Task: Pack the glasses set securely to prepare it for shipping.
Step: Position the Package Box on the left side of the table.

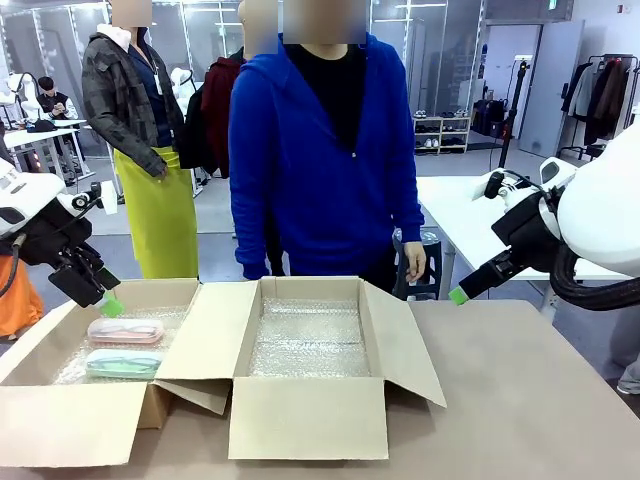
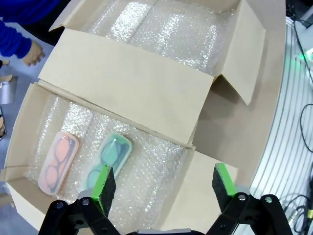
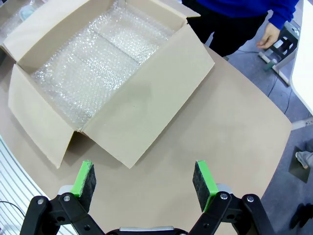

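Glasses cases, pink (image 1: pixel 125 330) and mint (image 1: pixel 123 363), are lying side by side on bubble wrap inside the left cardboard box (image 1: pixel 60 420). Left claw (image 2: pixel 166 188) is hovering open above them; right claw (image 3: pixel 144 183) is hanging open over the desk (image 1: pixel 540 400).

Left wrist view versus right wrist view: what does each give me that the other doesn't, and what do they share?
Left wrist alone: the pink case and mint case lying side by side, apart, on bubble wrap in the left box, under the open left gripper. Right wrist alone: the open right gripper above bare tabletop. Both: the middle box, lined with bubble wrap and holding no case, plus the person's blue sleeve.
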Action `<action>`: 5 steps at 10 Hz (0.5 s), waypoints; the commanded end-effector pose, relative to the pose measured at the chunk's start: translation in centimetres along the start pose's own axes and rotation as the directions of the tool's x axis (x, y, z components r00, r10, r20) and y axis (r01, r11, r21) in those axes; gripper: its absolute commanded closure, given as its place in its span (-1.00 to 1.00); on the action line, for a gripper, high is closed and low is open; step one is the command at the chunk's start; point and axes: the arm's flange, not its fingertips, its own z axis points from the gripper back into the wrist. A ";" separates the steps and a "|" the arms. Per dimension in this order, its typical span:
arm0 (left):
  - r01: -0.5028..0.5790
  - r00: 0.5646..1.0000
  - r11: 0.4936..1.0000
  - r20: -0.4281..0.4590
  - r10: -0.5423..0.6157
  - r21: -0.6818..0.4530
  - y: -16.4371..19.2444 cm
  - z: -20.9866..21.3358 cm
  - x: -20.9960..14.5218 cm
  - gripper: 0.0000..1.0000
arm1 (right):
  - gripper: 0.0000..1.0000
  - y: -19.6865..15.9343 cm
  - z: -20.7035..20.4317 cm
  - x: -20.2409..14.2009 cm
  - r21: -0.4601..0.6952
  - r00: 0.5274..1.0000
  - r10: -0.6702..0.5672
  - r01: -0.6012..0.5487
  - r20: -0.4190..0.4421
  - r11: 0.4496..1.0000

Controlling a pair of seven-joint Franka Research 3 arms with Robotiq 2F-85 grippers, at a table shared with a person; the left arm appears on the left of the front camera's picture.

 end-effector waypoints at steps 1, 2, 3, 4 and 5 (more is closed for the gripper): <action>-0.011 1.000 1.000 -0.015 0.011 0.008 -0.4 0.4 0.1 -1.00 | -1.00 0.4 -0.1 0.1 -0.008 1.000 -0.015 0.015 0.007 1.000; -0.011 1.000 1.000 -0.015 0.011 0.008 -0.4 0.4 0.1 -1.00 | -1.00 0.4 -0.1 0.1 -0.008 1.000 -0.015 0.015 0.007 1.000; -0.011 1.000 1.000 -0.015 0.011 0.008 -0.4 0.4 0.1 -1.00 | -1.00 0.4 -0.1 0.1 -0.008 1.000 -0.015 0.015 0.007 1.000; -0.011 1.000 1.000 -0.015 0.011 0.008 -0.4 0.4 0.1 -1.00 | -1.00 0.4 -0.1 0.1 -0.008 1.000 -0.015 0.015 0.007 1.000; -0.011 1.000 1.000 -0.015 0.011 0.008 -0.4 0.4 0.1 -1.00 | -1.00 0.4 -0.1 0.1 -0.008 1.000 -0.015 0.015 0.007 1.000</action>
